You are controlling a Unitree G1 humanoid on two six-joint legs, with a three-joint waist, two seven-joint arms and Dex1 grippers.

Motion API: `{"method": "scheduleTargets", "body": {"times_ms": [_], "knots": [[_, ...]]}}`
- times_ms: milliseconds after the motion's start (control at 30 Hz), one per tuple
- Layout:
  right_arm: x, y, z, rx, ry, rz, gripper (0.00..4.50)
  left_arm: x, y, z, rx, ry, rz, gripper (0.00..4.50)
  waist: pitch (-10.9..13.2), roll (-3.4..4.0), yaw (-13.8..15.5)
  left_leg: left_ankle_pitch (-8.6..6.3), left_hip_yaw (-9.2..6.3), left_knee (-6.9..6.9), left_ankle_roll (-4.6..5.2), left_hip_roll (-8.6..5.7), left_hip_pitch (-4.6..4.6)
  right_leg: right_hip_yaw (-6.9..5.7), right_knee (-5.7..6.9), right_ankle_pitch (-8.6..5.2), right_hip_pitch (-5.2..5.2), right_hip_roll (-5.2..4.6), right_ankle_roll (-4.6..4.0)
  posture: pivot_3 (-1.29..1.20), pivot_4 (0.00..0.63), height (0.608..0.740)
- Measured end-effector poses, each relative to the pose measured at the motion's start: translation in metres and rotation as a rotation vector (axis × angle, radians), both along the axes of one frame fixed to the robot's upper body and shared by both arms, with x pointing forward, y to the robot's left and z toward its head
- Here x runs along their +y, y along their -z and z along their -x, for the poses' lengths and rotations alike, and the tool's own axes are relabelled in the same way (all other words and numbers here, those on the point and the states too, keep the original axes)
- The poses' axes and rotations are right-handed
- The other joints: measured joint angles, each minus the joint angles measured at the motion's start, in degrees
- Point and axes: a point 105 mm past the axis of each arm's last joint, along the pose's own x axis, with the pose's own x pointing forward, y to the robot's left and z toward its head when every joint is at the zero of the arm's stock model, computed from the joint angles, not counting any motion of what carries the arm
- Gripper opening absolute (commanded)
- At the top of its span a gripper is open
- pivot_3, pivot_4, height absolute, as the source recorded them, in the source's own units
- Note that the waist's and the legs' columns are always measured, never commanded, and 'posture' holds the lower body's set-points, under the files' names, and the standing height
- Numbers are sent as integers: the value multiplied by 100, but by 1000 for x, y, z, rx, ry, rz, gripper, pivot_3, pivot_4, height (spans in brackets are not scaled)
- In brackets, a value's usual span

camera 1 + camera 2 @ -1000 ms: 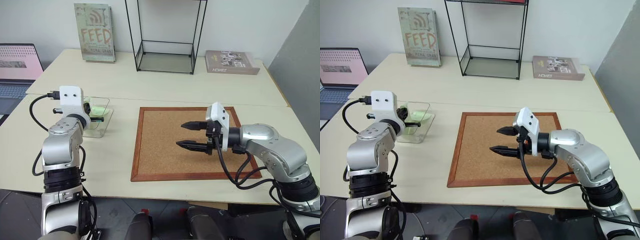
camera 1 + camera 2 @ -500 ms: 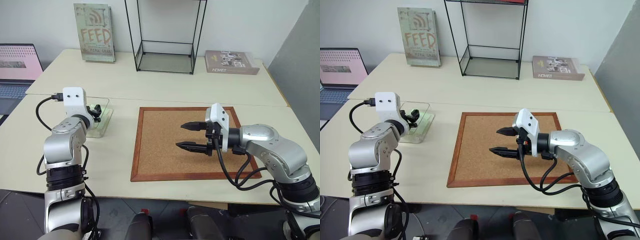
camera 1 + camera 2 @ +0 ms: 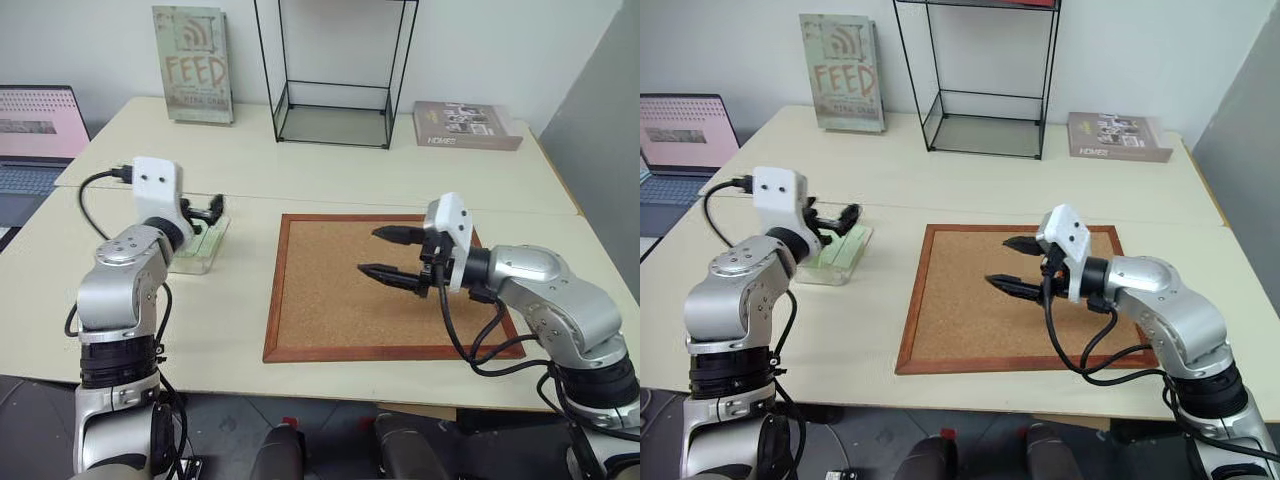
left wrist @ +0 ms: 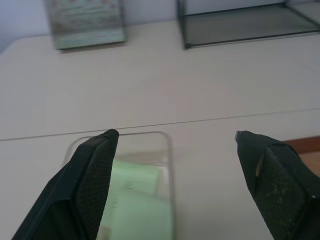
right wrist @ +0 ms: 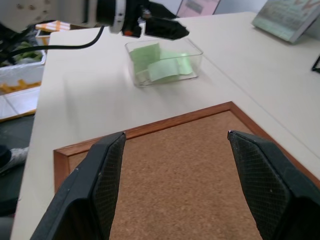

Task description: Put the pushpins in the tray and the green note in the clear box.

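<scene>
The clear box (image 3: 199, 246) sits on the left part of the table with pale green note slips (image 5: 161, 65) lying inside it. My left gripper (image 3: 206, 211) hovers open just above the box's far rim, and nothing is between its fingers (image 4: 95, 175). The green note (image 4: 131, 192) shows below them through the box. My right gripper (image 3: 372, 250) stands open over the middle of the corkboard, holding nothing. The pushpins and the tray are out of view.
A wood-framed corkboard (image 3: 330, 310) lies in front of me. At the back stand a black wire rack (image 3: 335, 112), an upright book (image 3: 193, 65) and a flat book (image 3: 467, 125). A laptop (image 3: 40, 130) is at the far left.
My left gripper has opened, leaving the green note in the box, and has lifted up and to the right of it. The right gripper has edged slightly upward.
</scene>
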Motion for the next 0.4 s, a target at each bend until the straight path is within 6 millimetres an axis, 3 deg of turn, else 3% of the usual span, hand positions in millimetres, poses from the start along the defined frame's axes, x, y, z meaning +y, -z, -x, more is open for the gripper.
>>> {"method": "scheduleTargets", "body": {"times_ms": [167,400], "knots": [[-27,8,7,15,94,-9,3448,-63,4,15,-4,307,26,3999,0,0,8,0,-2,1,0,1,0,-2,2,-2,2,1,-4,0,150,740],[-62,32,23,97,175,56,3448,-104,29,36,71,575,47,3999,0,2,-46,0,5,2,1,5,17,1,8,-7,10,5,-11,0,150,740]]}}
